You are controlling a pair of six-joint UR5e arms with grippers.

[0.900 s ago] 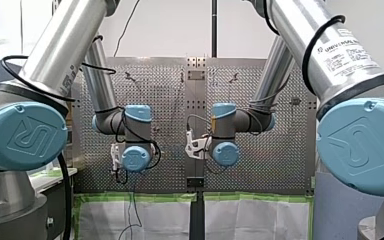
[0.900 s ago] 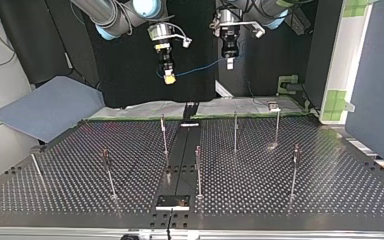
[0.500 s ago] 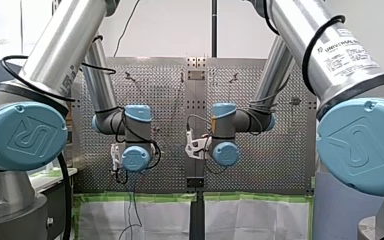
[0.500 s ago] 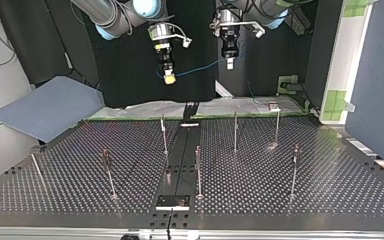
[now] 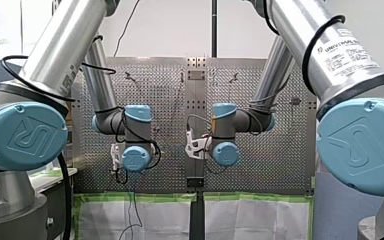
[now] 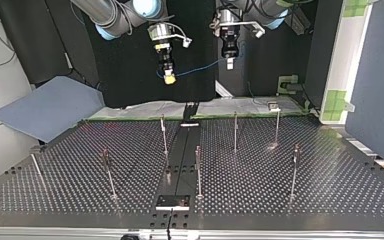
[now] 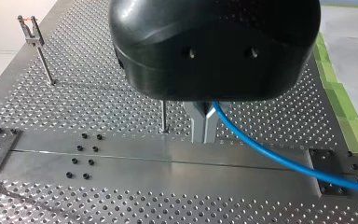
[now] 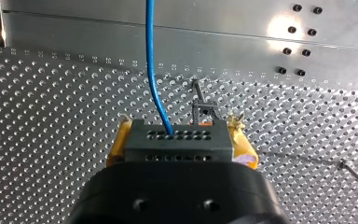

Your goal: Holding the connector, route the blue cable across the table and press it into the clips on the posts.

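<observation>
Background clutter only

Grey-blue sheet (image 6: 45, 107) lies at top view's left. Dark blue panel (image 6: 380, 75) stands at its right. White covers (image 5: 145, 217) edged with green tape (image 5: 135, 197) sit low in front view. Small black plate (image 6: 172, 202) near top view's bottom middle.

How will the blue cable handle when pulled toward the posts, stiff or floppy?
Likely flexible yet springy: the blue cable hangs in a shallow sag in mid-air and curves smoothly from the connector. Thin, so probably light; it may resist tight bends.
</observation>
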